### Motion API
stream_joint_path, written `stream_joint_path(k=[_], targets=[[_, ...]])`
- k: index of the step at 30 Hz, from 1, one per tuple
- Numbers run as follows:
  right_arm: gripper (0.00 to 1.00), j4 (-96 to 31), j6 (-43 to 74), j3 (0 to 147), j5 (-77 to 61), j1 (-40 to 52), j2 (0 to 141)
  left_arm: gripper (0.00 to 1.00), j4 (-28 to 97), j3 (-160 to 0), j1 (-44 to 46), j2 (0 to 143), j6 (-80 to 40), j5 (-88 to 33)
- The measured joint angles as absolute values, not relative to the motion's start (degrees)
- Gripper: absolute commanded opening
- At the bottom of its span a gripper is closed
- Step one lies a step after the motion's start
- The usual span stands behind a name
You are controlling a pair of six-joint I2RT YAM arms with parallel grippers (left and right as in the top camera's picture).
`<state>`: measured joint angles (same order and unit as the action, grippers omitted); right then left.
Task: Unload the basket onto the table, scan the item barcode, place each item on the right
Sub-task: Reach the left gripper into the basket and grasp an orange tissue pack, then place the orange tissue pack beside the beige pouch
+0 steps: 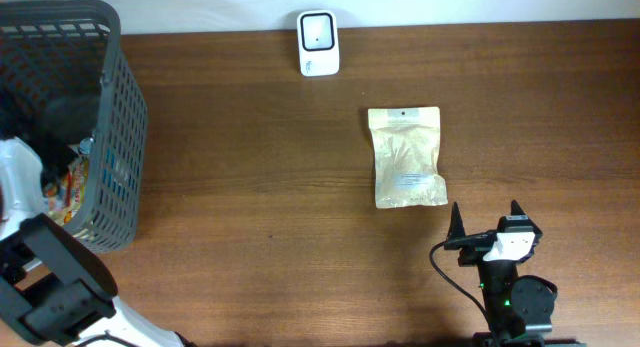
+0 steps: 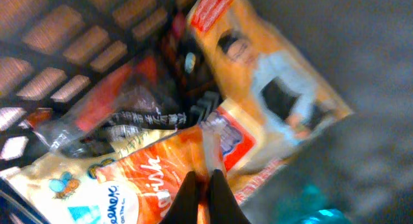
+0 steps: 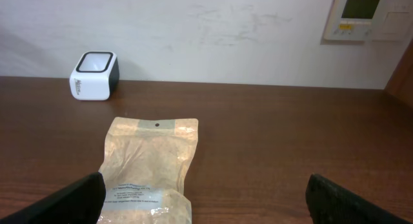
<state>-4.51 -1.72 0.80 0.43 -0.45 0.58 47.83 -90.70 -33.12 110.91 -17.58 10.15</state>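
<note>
One beige pouch point(image 1: 406, 157) lies flat on the desk point(image 1: 250, 187), in the right half and about midway between the far edge and the near edge. Its long axis runs from the far edge to the near edge, with only a small tilt. The end with the hang hole points to the far edge, and the end with the white label points to the near edge.

Bare wood is on all sides of the pouch. A wide free strip separates it from the grey basket point(image 1: 115, 137) at the left edge. The white scanner point(image 1: 318, 43) stands at the far edge, left of the pouch and well apart from it, with its dark window seen from above.

The right hand point(image 1: 485, 219) is near the near edge, just in front of the label end of the pouch. It does not touch the pouch, and its fingers stand wide with nothing between them.

The left hand point(image 2: 203, 174) is down inside the basket among snack packets. Its fingers are closed together, with the tips against an orange packet point(image 2: 148, 179). I cannot tell if they pinch a fold of it.
</note>
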Motion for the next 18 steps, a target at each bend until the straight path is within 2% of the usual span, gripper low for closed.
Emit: stream_joint_path(k=[3,9,12,18], targets=[[0.98,-4.5,-1.7,0.8,0.4,-0.4,0.6,0.0,49.8,-97.1,-33.1,108.5,-17.8,4.9],[0.98,-4.5,-1.7,0.8,0.4,-0.4,0.6,0.0,48.4,-102.0,-31.3,90.5,-21.5,-13.4],[0.98,-4.5,-1.7,0.8,0.4,-0.4,0.6,0.0,48.1,-102.2,-24.4,85.2,-22.1,-18.6],[0.99,-4.5,-1.7,0.8,0.4,-0.4,0.6,0.0,47.1,-102.3,-0.7,86.6,-22.2,-21.0]])
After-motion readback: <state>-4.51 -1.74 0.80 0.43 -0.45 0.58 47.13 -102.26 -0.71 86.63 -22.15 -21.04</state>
